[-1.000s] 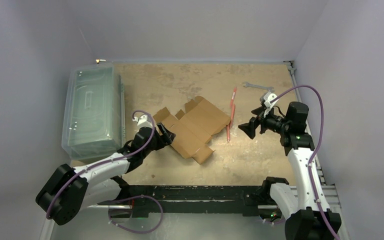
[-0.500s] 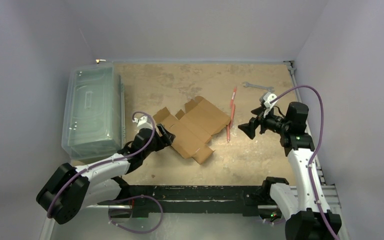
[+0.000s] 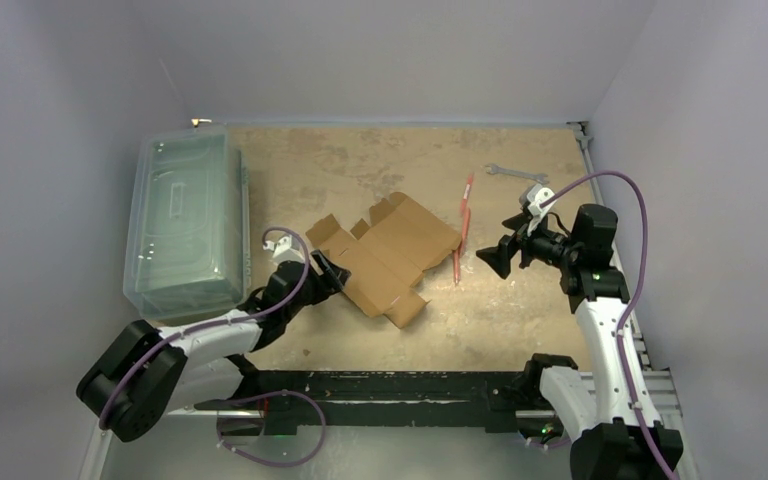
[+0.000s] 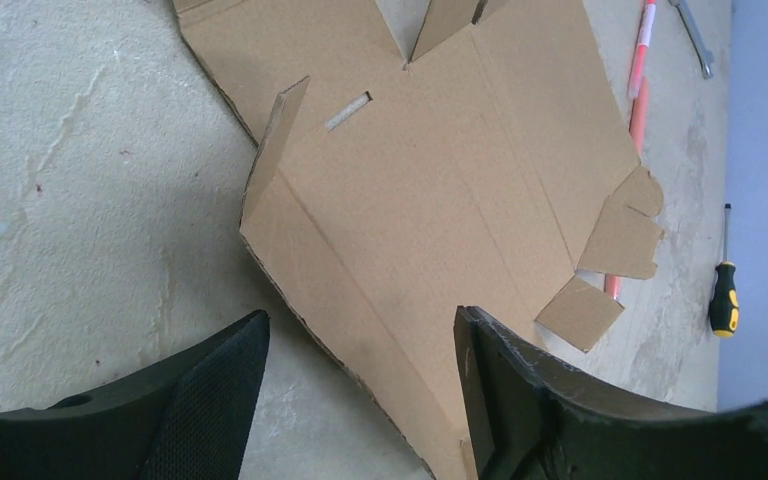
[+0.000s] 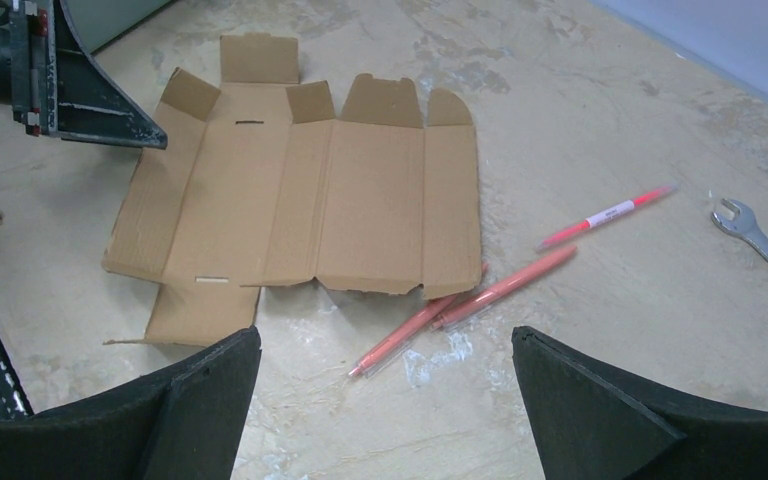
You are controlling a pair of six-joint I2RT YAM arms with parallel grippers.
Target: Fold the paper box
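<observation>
The paper box (image 3: 390,258) is a flat brown cardboard sheet with flaps, lying mid-table. It also shows in the left wrist view (image 4: 440,190) and the right wrist view (image 5: 310,200). My left gripper (image 3: 328,272) is open at the sheet's near-left edge. In the left wrist view its jaws (image 4: 360,330) straddle that edge, one on each side, holding nothing. A small side flap (image 4: 275,140) stands up slightly. My right gripper (image 3: 490,258) is open and empty, off the table to the right of the sheet, and it shows open in its own view (image 5: 385,340).
A large clear plastic bin (image 3: 185,225) stands at the left. Pink pens (image 3: 463,235) lie by the sheet's right edge, to the left of my right gripper (image 5: 505,285). A wrench (image 3: 505,172) lies at the back right. A screwdriver (image 4: 724,290) shows in the left wrist view.
The left arm has shifted slightly, with its gripper staying at the sheet's near-left edge. The right arm and the cardboard have not moved.
</observation>
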